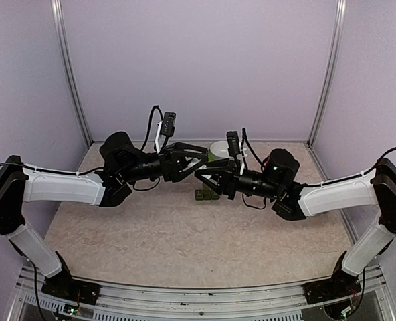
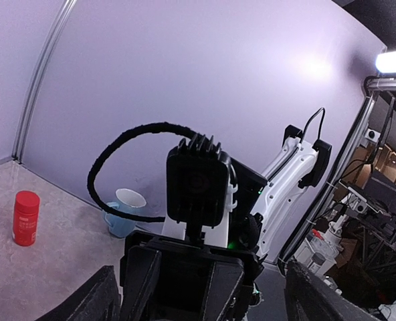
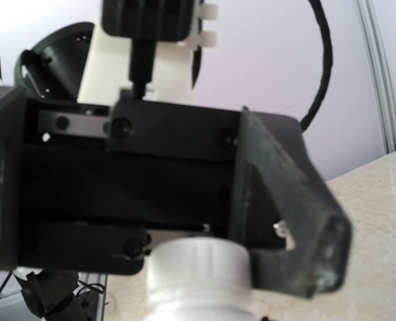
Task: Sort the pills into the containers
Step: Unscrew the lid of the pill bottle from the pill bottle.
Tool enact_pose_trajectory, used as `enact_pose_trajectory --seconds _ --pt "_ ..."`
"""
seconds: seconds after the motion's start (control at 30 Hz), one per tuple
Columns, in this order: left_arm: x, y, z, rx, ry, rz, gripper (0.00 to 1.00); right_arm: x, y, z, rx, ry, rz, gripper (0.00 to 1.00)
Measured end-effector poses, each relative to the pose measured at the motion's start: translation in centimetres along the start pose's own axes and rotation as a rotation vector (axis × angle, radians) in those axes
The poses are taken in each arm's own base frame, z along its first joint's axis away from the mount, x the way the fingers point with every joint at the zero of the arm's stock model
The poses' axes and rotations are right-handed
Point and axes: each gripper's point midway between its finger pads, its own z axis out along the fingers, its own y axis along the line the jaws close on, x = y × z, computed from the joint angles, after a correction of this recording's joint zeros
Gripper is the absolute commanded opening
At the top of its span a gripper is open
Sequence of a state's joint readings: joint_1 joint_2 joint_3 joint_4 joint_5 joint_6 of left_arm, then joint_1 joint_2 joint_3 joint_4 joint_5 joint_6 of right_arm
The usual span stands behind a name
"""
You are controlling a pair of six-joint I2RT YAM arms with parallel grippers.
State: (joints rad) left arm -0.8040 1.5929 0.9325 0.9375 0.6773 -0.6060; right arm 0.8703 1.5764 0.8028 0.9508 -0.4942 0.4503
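Observation:
The dark green strip of containers (image 1: 207,194) lies on the table just below where my two grippers meet. My left gripper (image 1: 199,160) is open; its fingers (image 2: 97,301) stand wide apart at the bottom corners of the left wrist view, facing the right gripper. My right gripper (image 1: 203,177) holds a small white bottle (image 3: 194,277), cap towards the left gripper. The cap sits between the left gripper's fingers (image 3: 291,227), close to one of them. My right gripper's own fingertips are out of the right wrist view. No loose pills show.
A white and green bowl (image 1: 219,150) stands just behind the grippers. A red cylindrical bottle (image 2: 25,217) and a light blue cup (image 2: 124,212) stand on the table near the back wall. Metal frame posts rise at the back corners.

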Motion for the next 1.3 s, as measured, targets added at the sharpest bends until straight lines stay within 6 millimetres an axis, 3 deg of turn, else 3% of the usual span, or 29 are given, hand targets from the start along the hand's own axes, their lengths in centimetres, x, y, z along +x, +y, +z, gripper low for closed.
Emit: enact_pose_trajectory --seconds 0.6,1.3 --pt "0.4 0.5 0.0 -0.018 0.01 0.007 0.75 0.1 -0.7 -0.9 0.073 -0.047 0.033 0.14" --pt "0.6 0.8 -0.4 -0.049 0.021 0.028 0.76 -3.7 -1.0 -2.6 0.14 -0.128 -0.054 0.15"
